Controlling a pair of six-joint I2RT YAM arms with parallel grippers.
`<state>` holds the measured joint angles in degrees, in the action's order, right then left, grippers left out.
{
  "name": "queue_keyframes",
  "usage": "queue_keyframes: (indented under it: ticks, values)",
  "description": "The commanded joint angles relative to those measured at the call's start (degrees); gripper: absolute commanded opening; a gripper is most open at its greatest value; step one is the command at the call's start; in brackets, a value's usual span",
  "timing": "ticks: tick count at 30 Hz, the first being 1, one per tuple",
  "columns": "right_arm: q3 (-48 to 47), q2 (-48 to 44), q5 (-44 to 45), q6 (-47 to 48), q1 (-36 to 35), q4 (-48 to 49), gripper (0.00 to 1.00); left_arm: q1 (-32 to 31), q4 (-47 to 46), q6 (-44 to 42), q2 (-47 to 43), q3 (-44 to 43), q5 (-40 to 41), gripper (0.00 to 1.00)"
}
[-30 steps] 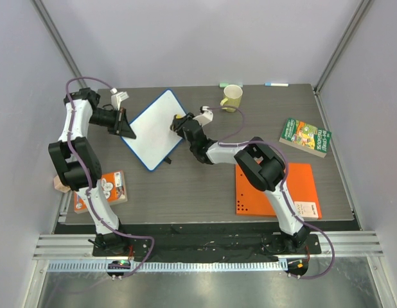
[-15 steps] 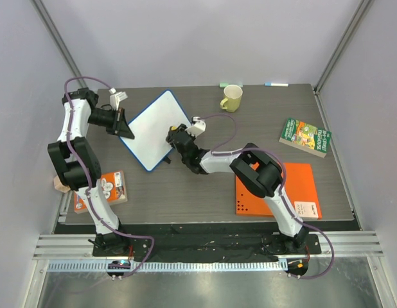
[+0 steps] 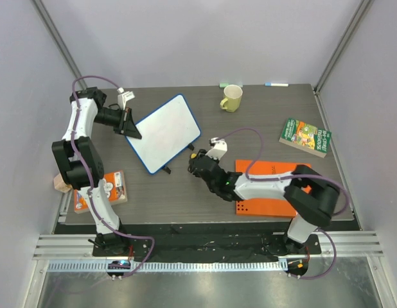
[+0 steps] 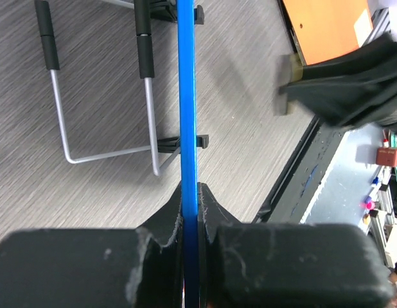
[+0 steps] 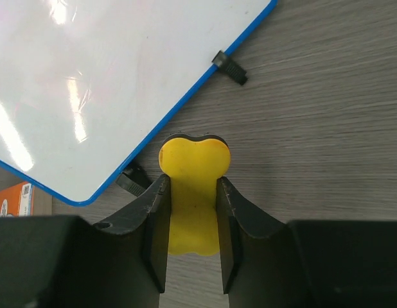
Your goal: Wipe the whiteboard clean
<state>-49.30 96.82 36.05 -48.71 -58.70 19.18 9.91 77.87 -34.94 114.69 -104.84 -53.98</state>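
Twice clamped: pinches the whiteboard [image 3: 165, 131], tilted on its stand [image 4: 102, 154] at the worktop's [image 3: 263, 122] left rear, by its blue rim in the left jaws, grips a yellow eraser [image 5: 194, 186] in the right jaws; likely light, stiff, slick-faced, best held by that rim.

The whiteboard [image 3: 165, 133] is white, rimmed in blue. The black right claw [image 5: 191, 186] grips a yellow eraser [image 5: 193, 157] above the grey wood-grained table [image 3: 263, 122].
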Motion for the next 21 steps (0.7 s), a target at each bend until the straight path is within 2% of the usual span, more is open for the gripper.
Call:
queue_keyframes:
  ticks: [1, 7, 15, 21]
  values:
    - [5.2, -8.9, 6.0, 2.0, -0.1, -5.8, 0.01, 0.5, 10.6, -1.1, 0.0, -0.6, -2.9, 0.0]
    - [6.3, -10.2, 5.3, 2.5, -0.1, -11.0, 0.01, 0.5, 7.7, -0.4, -3.4, 4.2, -2.6, 0.0]
    - [3.8, -3.6, 0.7, 0.7, 0.0, -14.5, 0.01, 0.5, 5.4, -1.2, -4.5, 8.3, -0.7, 0.0]
    - [2.6, 0.4, -2.4, -1.2, 0.0, -15.0, 0.01, 1.9, 9.0, -5.3, -4.6, 8.3, 0.4, 0.0]
